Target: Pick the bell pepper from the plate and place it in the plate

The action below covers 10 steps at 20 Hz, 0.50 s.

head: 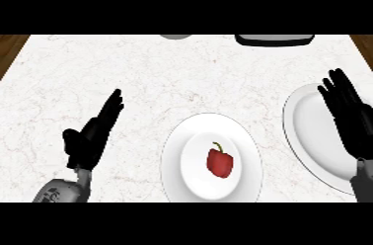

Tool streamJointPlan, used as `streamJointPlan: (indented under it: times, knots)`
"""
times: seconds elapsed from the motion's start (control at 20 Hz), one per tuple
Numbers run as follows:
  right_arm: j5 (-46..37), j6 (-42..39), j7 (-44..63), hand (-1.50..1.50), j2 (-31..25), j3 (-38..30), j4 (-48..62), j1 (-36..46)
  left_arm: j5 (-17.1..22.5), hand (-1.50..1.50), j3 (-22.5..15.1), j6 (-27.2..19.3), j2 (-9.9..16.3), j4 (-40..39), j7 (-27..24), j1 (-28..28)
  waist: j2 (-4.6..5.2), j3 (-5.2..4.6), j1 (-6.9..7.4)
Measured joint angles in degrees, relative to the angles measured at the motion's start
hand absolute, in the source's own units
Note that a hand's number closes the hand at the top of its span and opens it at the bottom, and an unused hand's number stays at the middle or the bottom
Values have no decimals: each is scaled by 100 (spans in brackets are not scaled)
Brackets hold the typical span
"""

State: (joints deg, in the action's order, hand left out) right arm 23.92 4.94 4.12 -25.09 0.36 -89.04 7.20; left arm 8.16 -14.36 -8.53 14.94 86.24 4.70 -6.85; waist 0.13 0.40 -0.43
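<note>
Looking down from the head view, a white marbled worktop point(146, 71) is seen, with a red bell pepper point(220, 162) lying in the middle of a white plate point(178, 160) at the lower centre of the frame. A second white plate point(306, 125) is found at the right edge, bare where it shows, and is partly covered by the right hand point(351, 121), whose fingers point(336, 88) are held straight and slightly spread, holding nothing. The left hand point(93, 135) is seen at the lower left, well apart from both plates, its fingers straight and close together, pointing toward the top of the frame, with nothing held. The picking step is judged not yet begun, since the pepper is untouched by either hand. For the next move, the right hand would probably have to be brought over to the centre plate and lowered so that the pepper could be enclosed. The pepper is small, glossy and deep red, with a thin curved green stem pointing to the upper left. Two grey objects are cut off at the top edge and cannot be identified.
</note>
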Motion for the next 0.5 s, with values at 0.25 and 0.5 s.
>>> streamJointPlan:
  times: [0.25, 0.5]
  knots:
    - [637, -236, 1033, -150, 296, 187, 670, 19, -181, 0, 43, 255, 317, 318, -224, -329, 18, -25, 153]
    - [-206, -659, 2064, -150, -398, 1156, 1072, 327, -256, 0, -6, 575, 552, 566, -438, -638, 41, -64, 403]
